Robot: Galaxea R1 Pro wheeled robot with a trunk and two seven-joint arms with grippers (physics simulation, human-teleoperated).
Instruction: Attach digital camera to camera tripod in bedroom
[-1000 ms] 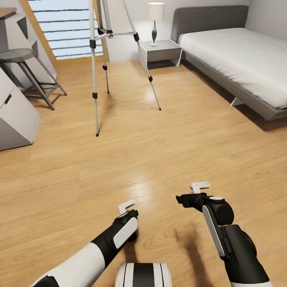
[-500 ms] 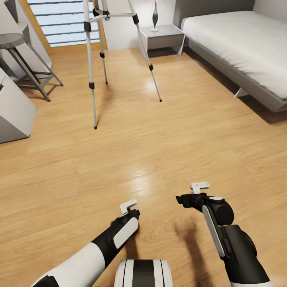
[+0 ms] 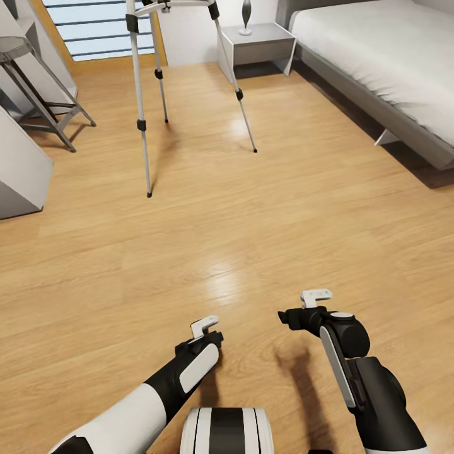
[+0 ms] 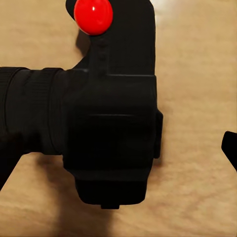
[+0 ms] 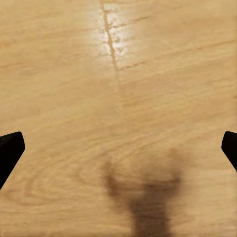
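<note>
The floor (image 3: pixel 265 208) is light wood with visible grain and a soft sheen that catches a pale glare. The camera tripod (image 3: pixel 140 94) has silvery metal legs with matt black joints. The digital camera (image 4: pixel 108 123) looks like matt black plastic, its round button (image 4: pixel 93 15) glossy red. The bed (image 3: pixel 384 57) is covered in creased whitish cloth.
</note>
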